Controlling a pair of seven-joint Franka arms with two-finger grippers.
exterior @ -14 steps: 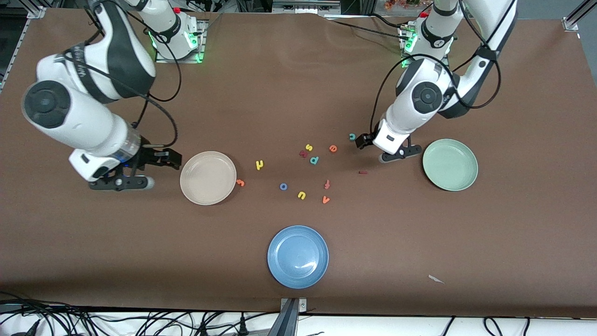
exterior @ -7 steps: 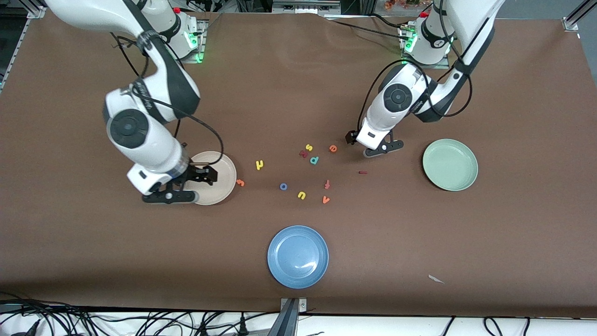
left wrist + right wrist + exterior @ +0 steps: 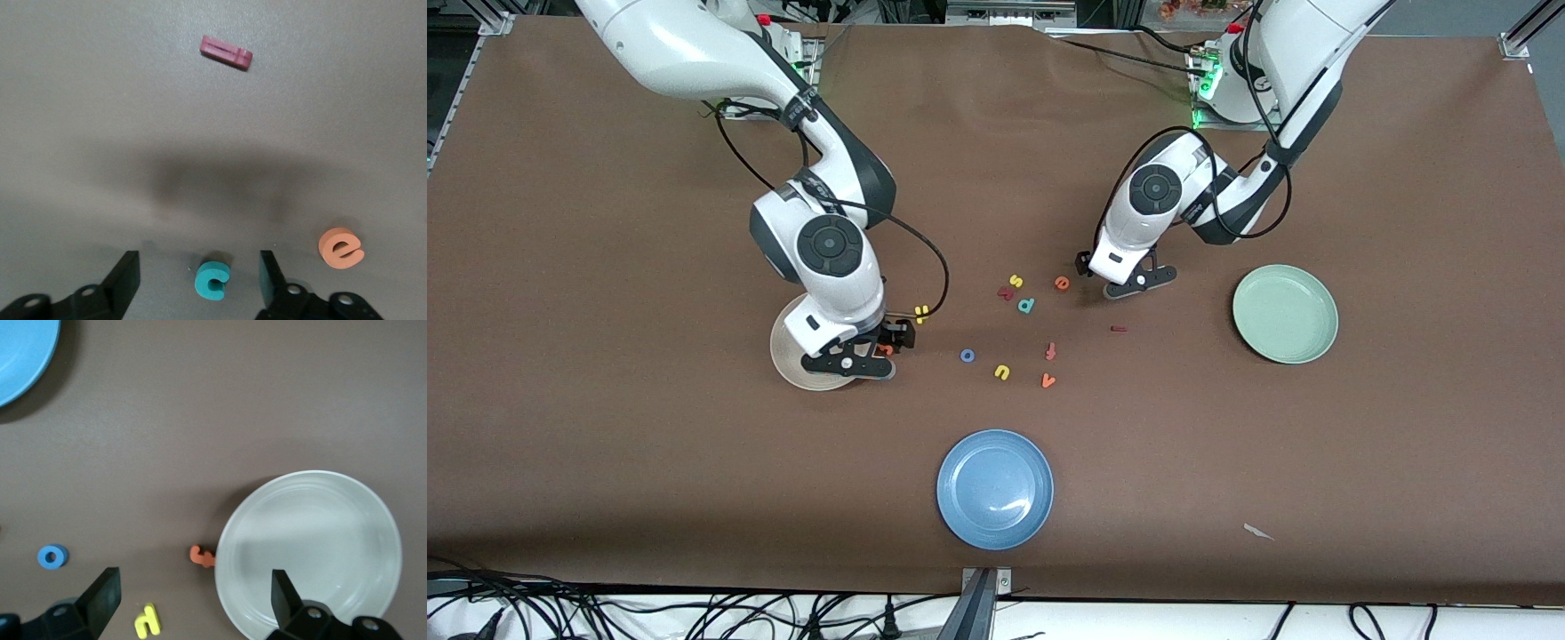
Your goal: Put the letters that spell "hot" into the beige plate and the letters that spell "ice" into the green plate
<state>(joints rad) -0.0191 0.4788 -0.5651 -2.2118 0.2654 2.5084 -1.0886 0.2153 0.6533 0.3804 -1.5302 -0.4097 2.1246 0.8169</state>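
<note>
Left tool (image 3: 199, 283) straddling teal c (image 3: 213, 280), fingers apart, nothing gripped.
Next: pinch c, carry to green plate (image 3: 1285, 314) at 3 o'clock. Right tool (image 3: 193, 597) released, over orange t (image 3: 201, 556).

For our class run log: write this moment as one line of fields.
left gripper: jaws open astride teal foam c | right gripper: open, over orange foam t, beside round beige plate

The left gripper hangs low, the right higher, both with jaws apart.
</note>
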